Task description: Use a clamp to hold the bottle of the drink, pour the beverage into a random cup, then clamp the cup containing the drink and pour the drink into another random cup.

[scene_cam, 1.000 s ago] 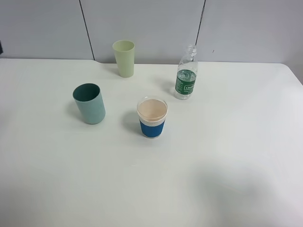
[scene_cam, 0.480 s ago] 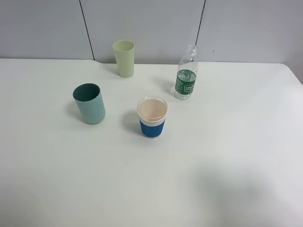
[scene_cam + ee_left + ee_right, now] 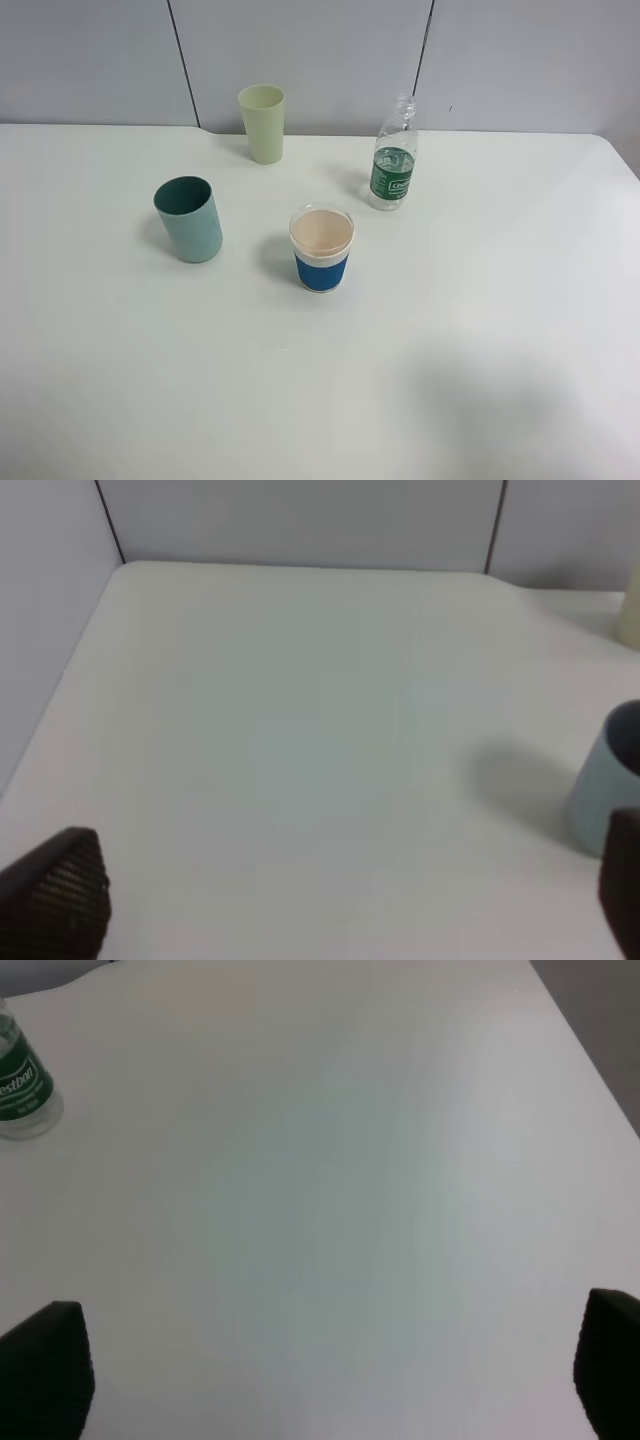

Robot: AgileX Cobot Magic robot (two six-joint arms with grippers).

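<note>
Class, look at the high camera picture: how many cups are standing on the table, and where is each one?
3. The teal cup stands at the left, the pale green cup at the back near the wall, and the blue-sleeved cup in the middle, nearest the camera. None seem hidden.

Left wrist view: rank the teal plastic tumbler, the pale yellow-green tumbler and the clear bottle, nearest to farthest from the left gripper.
1. Teal plastic tumbler, beside the left gripper's finger.
2. Pale yellow-green tumbler, farther back near the wall.
3. Clear green-labelled bottle, outside this view, farther across the table.
</note>
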